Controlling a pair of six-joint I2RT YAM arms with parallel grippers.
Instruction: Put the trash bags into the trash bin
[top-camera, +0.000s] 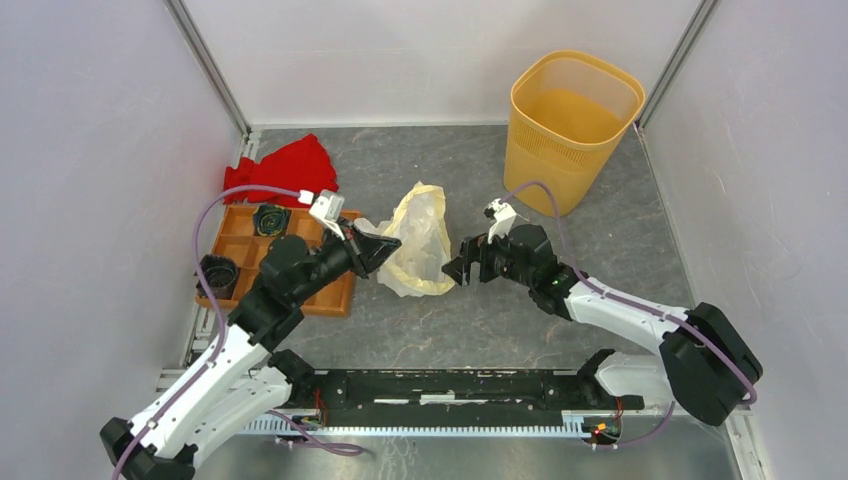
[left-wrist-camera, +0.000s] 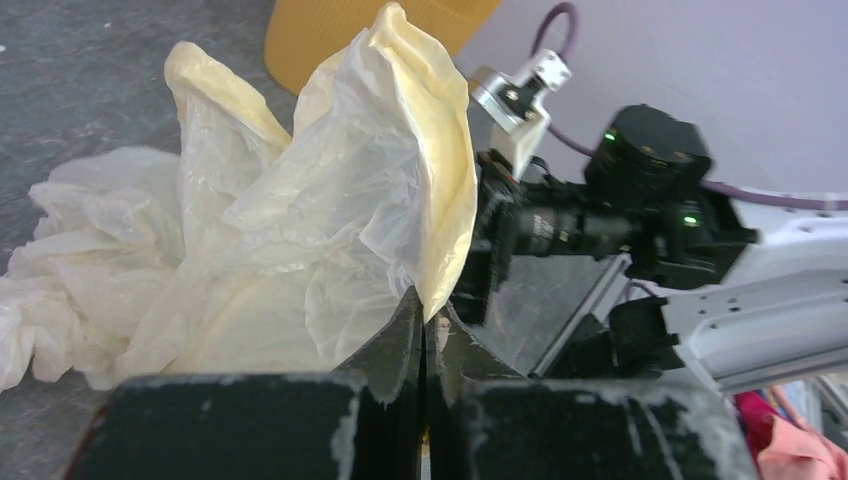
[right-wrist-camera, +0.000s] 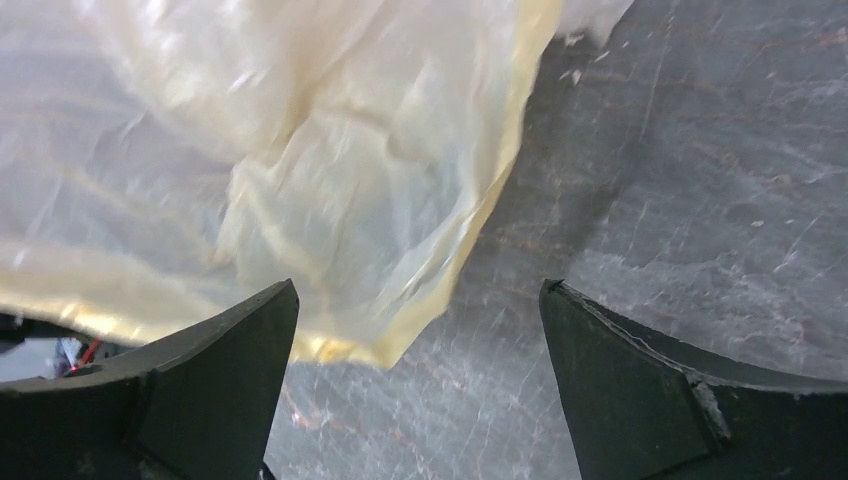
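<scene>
The cream-white trash bag (top-camera: 417, 240) hangs crumpled over the middle of the table. My left gripper (top-camera: 392, 245) is shut on its left edge; in the left wrist view the bag (left-wrist-camera: 330, 200) rises from the closed jaws (left-wrist-camera: 428, 312). My right gripper (top-camera: 458, 270) is open just right of the bag; in the right wrist view its jaws (right-wrist-camera: 418, 300) stand wide apart with the bag's edge (right-wrist-camera: 300, 180) between and above them. The yellow-orange trash bin (top-camera: 571, 128) stands upright at the back right, apart from both grippers.
A red cloth (top-camera: 290, 166) lies at the back left. An orange compartment tray (top-camera: 262, 260) with black round parts sits under the left arm. Grey walls enclose the table on three sides. The right arm (left-wrist-camera: 640, 200) shows behind the bag in the left wrist view.
</scene>
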